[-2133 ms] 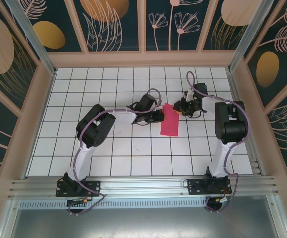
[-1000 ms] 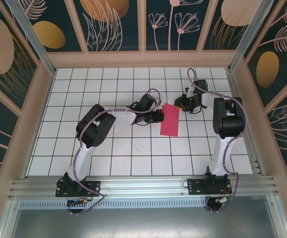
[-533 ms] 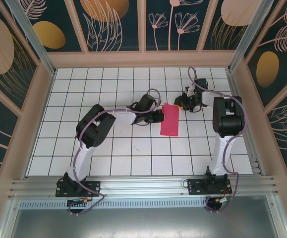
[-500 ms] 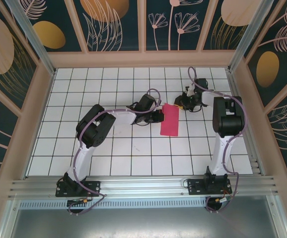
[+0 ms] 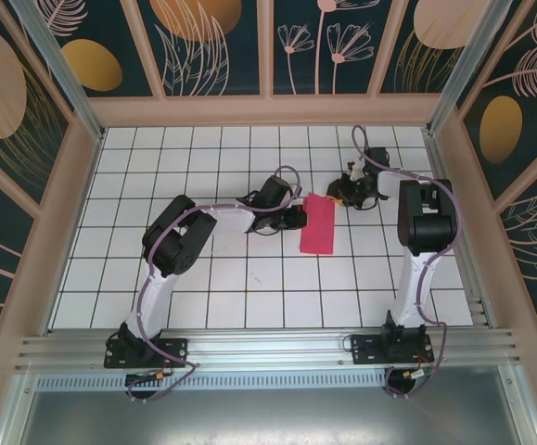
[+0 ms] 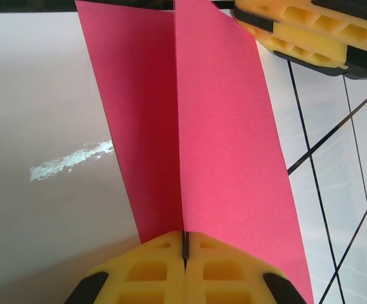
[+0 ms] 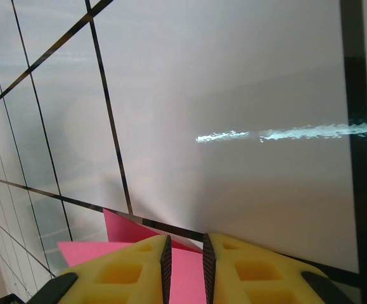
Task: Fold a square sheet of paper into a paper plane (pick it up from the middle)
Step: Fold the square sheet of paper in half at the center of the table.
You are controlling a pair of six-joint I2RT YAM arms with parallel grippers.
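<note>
- Paper (image 5: 319,227), magenta-pink and folded to a narrow oblong, is seen from above mid-counter (image 5: 249,287), glossy white with black grid lines, between left gripper (image 5: 300,217) and right gripper (image 5: 336,197); floral panels (image 5: 212,46) wall the cell.
- From the left wrist, the matte paper (image 6: 221,126) is pinched at its centre crease by the closed left gripper (image 6: 184,244).
- From the right wrist, a corner of the paper (image 7: 120,228) is seen at the right gripper (image 7: 184,266), narrowly parted; whether it holds anything cannot be told.

magenta-pink paper (image 5: 317,227), yellow fingers (image 6: 139,269), white black-gridded table (image 5: 249,278)
</note>
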